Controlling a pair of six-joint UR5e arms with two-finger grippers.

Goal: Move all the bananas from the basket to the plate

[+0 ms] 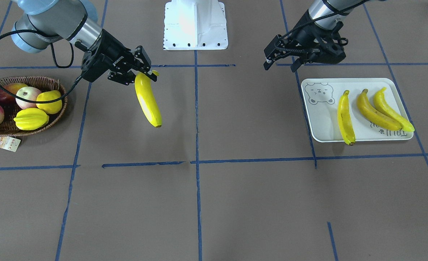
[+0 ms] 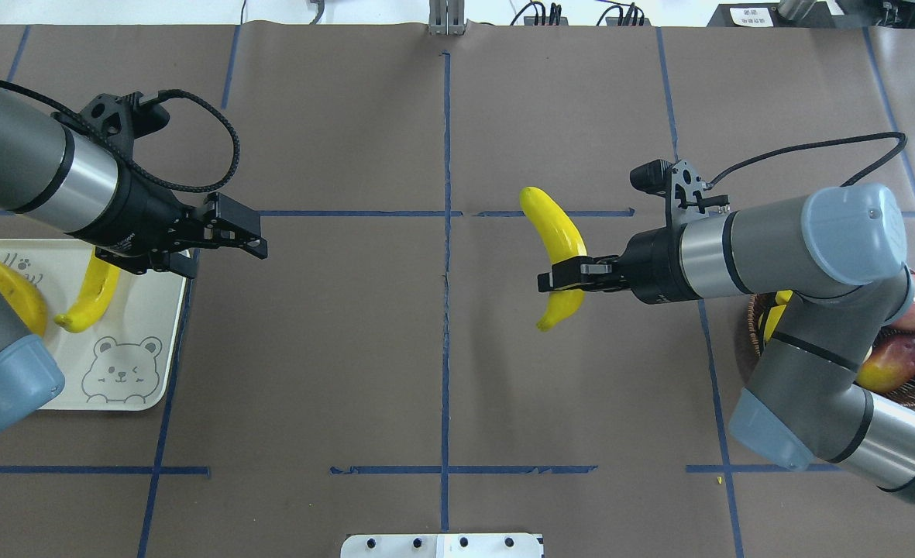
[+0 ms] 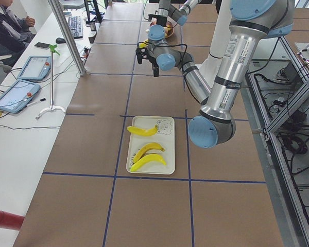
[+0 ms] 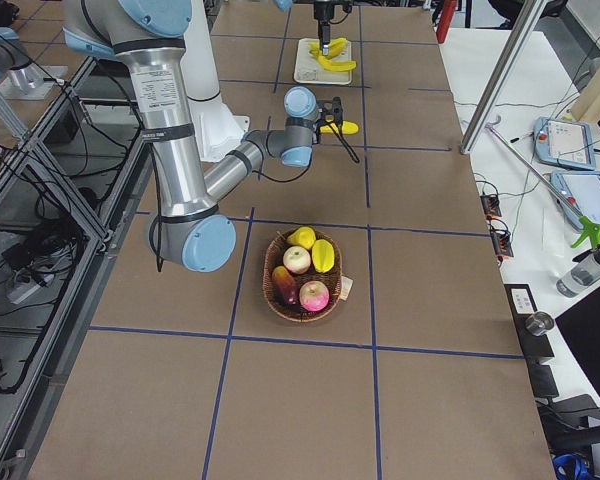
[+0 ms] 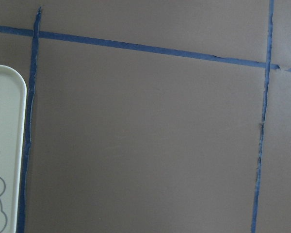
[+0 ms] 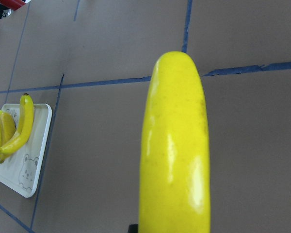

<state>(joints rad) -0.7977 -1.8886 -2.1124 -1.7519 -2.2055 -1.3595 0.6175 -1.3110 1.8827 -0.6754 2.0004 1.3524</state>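
My right gripper [image 2: 562, 277] is shut on the stem end of a glossy yellow banana [image 2: 552, 229] and holds it in the air over the middle-right of the table, well away from the basket [image 1: 3, 128]. No banana shows in the dark wicker basket. Three bananas [image 1: 345, 117] [image 1: 375, 112] [image 1: 391, 108] lie side by side on the off-white bear-print plate [image 1: 322, 123]. My left gripper [image 2: 252, 232] hovers open and empty just past the plate's inner far corner. The right wrist view is filled by the held banana [image 6: 174, 155], with the plate [image 6: 34, 160] far off to its left.
The basket holds apples [image 1: 27, 96], a starfruit [image 1: 31, 118] and a lemon [image 1: 50, 101], with a paper tag [image 1: 8, 143] beside it. The white robot base [image 1: 195, 25] stands at the table's edge. A person [image 3: 5, 25] sits at a side bench with tablets.
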